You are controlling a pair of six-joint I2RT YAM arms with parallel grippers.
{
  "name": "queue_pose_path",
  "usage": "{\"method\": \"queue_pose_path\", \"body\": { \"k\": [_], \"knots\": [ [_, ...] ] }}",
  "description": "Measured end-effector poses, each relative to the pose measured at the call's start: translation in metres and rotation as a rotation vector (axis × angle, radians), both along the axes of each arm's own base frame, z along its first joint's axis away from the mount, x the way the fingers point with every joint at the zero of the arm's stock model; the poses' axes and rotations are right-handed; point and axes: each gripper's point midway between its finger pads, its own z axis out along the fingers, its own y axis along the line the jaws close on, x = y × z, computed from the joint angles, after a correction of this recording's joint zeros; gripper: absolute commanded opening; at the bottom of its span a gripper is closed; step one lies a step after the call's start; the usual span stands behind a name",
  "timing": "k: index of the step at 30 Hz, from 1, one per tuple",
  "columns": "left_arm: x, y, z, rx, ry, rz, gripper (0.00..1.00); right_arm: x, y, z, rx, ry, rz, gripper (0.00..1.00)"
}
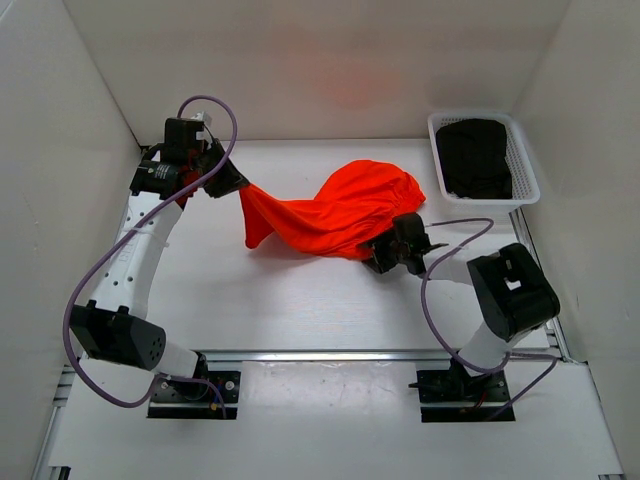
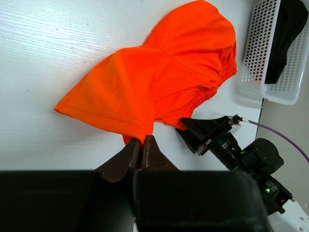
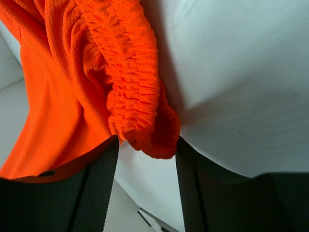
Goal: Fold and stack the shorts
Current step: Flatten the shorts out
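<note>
My left end effector (image 1: 232, 183) is closed on the shorts (image 1: 345, 210): in the left wrist view its two fingers (image 2: 154, 157) meet tip to tip with a fold of the orange-red fabric nipped between them at a leg hem. From that pinch the shorts (image 2: 164, 72) run away from the left end effector (image 2: 142, 142) across the white worktop (image 1: 300, 300), spread in a loose, rumpled mass, with the gathered waistband at the far side. My right end effector (image 1: 378, 250) sits at that waistband edge. In the right wrist view its fingers (image 3: 99, 188) stand apart with a bunched loop of the elastic waistband of the shorts (image 3: 125, 72) lying between them with a gap between it and the left finger. The right end effector (image 3: 146, 142) is not yet clamping the loop, only bracketing it. Beyond the right end effector, close beside the shorts, a white perforated basket (image 1: 525, 170) rests on the worktop. It holds a dark garment (image 1: 472, 155). The drawstring is not discernible in any view.
</note>
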Motion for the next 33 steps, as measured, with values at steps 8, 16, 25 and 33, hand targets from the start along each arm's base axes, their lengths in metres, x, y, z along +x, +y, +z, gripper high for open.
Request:
{"method": "queue_pose_path", "body": {
  "k": [8, 16, 25, 33],
  "knots": [
    [-0.001, 0.0, -0.001, 0.001, -0.001, 0.0, 0.1, 0.019, 0.007, -0.002, -0.082, -0.011, 0.025, 0.0],
    [-0.018, 0.011, -0.026, 0.054, 0.037, 0.01, 0.1, -0.024, -0.059, 0.001, -0.214, 0.027, 0.022, 0.0],
    [-0.063, -0.012, -0.11, 0.105, 0.236, -0.074, 0.1, -0.105, -0.121, 0.002, -0.327, 0.019, -0.02, 0.16],
    [-0.091, -0.046, -0.131, 0.108, 0.282, -0.139, 0.1, -0.114, -0.132, -0.003, -0.352, -0.005, -0.024, 0.8]
  ]
}}
